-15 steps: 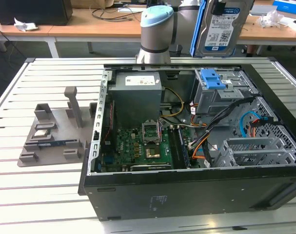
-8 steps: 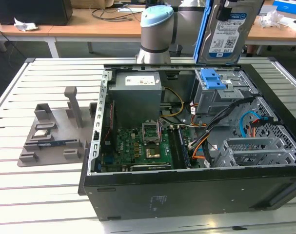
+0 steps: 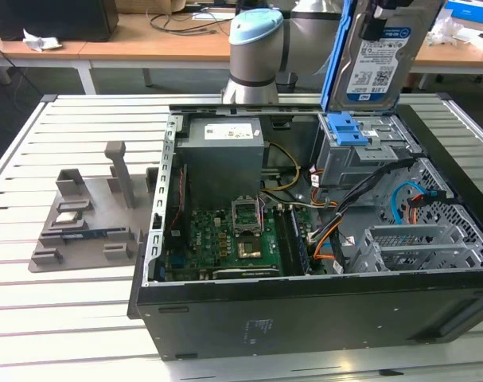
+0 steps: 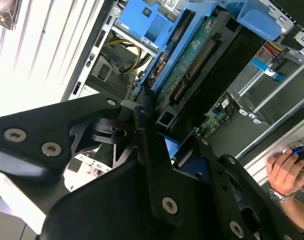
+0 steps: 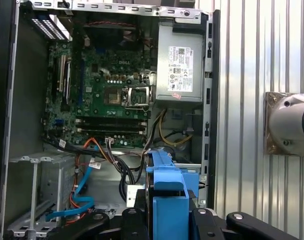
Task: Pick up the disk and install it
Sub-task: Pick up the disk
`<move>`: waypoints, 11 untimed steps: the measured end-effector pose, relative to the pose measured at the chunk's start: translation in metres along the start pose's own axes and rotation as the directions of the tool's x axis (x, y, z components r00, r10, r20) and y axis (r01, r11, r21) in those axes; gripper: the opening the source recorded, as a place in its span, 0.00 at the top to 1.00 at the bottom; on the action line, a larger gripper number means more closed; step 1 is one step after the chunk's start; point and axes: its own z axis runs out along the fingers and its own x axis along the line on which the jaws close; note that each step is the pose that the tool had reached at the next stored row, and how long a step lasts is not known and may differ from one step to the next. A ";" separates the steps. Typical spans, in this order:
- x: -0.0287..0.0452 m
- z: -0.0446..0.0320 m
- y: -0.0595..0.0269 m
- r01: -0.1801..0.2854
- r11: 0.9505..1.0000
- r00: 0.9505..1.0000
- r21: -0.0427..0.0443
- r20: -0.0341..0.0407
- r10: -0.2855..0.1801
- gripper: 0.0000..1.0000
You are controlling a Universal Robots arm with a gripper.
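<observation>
I've got the gripper point(image 3: 378, 24) clamped on the disk point(image 3: 378, 68), drive cage point(image 3: 336, 163) right below, and I reckon any tilt snags its blue frame on the rim.

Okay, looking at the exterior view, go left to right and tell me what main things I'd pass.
Grey parts holder on the slatted table → grey power supply box inside the open computer case → the disk, upright over the drive bay.
</observation>
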 end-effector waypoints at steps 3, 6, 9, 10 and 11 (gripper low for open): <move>0.0057 -0.0002 -0.0012 0.000 1.000 1.000 0.000 0.000 0.000 0.64; 0.0120 -0.0003 -0.0030 0.000 1.000 1.000 0.000 0.000 0.000 0.64; 0.0180 -0.0004 -0.0051 0.000 1.000 1.000 0.000 0.000 0.000 0.64; 0.0192 -0.0004 -0.0055 0.000 1.000 1.000 0.000 0.000 0.000 0.64; 0.0204 -0.0004 -0.0060 0.000 1.000 1.000 0.000 0.000 0.000 0.64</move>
